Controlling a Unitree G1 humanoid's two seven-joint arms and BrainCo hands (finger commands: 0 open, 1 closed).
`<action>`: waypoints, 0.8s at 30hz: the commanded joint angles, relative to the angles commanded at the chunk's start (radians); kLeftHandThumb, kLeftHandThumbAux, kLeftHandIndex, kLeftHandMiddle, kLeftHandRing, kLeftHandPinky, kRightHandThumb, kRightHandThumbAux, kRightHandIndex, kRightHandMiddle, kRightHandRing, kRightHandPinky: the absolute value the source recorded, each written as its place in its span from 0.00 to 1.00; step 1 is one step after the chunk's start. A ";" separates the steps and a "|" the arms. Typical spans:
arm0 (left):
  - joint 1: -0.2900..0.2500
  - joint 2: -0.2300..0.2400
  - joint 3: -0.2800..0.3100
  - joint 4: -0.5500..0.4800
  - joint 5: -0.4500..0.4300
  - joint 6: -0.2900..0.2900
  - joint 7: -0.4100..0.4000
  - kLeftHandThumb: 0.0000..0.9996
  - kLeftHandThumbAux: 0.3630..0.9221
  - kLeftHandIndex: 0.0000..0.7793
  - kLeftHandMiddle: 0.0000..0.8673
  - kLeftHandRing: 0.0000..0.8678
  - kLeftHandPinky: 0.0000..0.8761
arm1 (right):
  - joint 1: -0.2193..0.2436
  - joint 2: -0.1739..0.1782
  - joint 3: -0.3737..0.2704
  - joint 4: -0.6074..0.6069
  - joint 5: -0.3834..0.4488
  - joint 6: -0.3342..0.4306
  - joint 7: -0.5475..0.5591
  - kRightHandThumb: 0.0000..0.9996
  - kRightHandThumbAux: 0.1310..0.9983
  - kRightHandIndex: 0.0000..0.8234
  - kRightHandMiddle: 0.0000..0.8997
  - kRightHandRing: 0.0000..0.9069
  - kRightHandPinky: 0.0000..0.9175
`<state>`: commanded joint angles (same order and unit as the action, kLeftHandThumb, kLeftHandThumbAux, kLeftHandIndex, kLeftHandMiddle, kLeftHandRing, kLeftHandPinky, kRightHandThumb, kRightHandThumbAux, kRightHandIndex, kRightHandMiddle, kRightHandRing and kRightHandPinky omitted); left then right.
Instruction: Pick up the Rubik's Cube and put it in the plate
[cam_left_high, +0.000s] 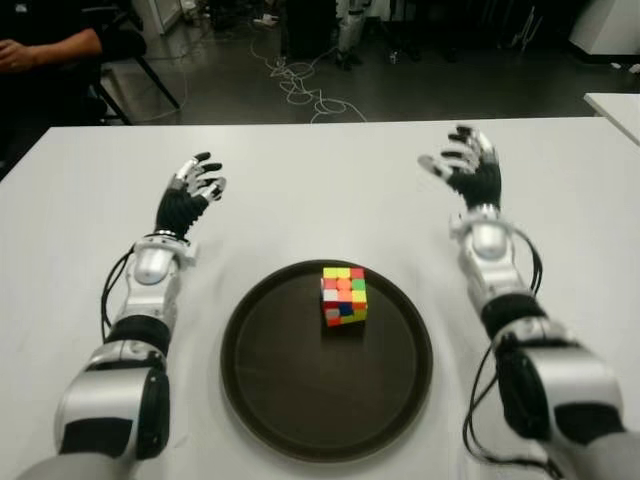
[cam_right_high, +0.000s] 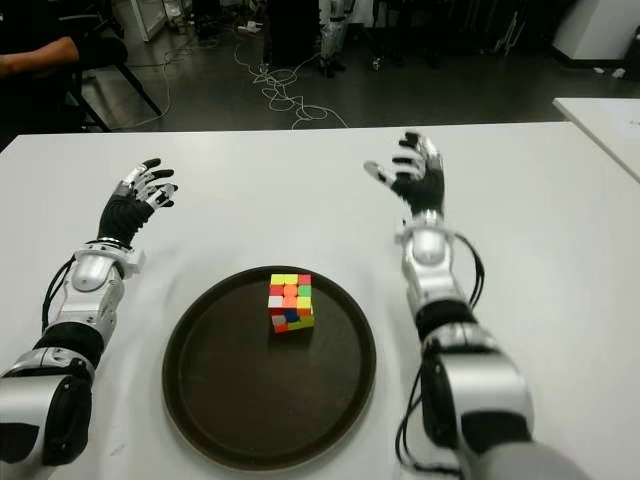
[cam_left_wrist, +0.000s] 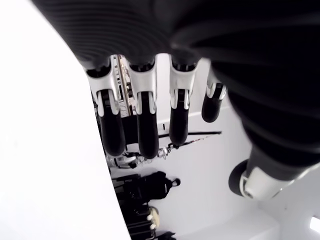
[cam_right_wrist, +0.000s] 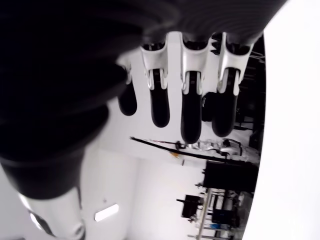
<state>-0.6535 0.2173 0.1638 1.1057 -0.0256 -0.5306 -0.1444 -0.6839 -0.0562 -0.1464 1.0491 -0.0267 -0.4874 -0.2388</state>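
- Currently, the Rubik's Cube (cam_left_high: 344, 296) sits inside the plate (cam_left_high: 270, 385), a round dark tray with a raised rim, toward the far side of its floor and slightly right of centre. Neither hand touches it.
- Cube orientation: upright on one face, top face showing yellow, red and orange tiles; the near face shows mixed colours.
- Plate position: on the white table (cam_left_high: 320, 180), between the two forearms, near the table's front edge.
- Left hand (cam_left_high: 188, 195): shows to the left of the plate and beyond it, over bare table. Fingers (cam_left_wrist: 144, 125) are extended and spread, and hold nothing. The left wrist view confirms four straight fingers with nothing between them.
- Right hand (cam_right_high: 412, 175): shows to the right of the plate and farther back than the cube. Fingers (cam_right_wrist: 191, 112) are extended and spread, palm empty. The right wrist view shows the same straight fingers with no object in them.
- Both hands are well apart from the cube and from each other.
- Background: a dark floor beyond the table carries loose cables (cam_left_high: 305, 90); a person's arm (cam_left_high: 45, 48) shows at the far left corner.
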 joint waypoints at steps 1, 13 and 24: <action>0.001 0.000 0.001 -0.002 -0.002 0.001 0.000 0.18 0.47 0.15 0.24 0.28 0.34 | 0.007 0.004 -0.001 -0.010 0.001 0.000 -0.003 0.00 0.78 0.31 0.31 0.35 0.42; 0.028 -0.004 0.018 -0.058 -0.024 0.013 0.004 0.16 0.52 0.15 0.24 0.26 0.31 | 0.069 0.022 0.012 -0.134 -0.003 0.070 -0.005 0.00 0.81 0.27 0.31 0.34 0.38; 0.056 -0.012 0.022 -0.125 -0.044 0.033 0.000 0.15 0.60 0.15 0.25 0.26 0.31 | 0.137 0.049 0.037 -0.250 -0.011 0.133 0.003 0.00 0.82 0.24 0.30 0.33 0.40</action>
<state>-0.5974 0.2051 0.1855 0.9805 -0.0697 -0.4973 -0.1446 -0.5464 -0.0068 -0.1090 0.7996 -0.0377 -0.3546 -0.2355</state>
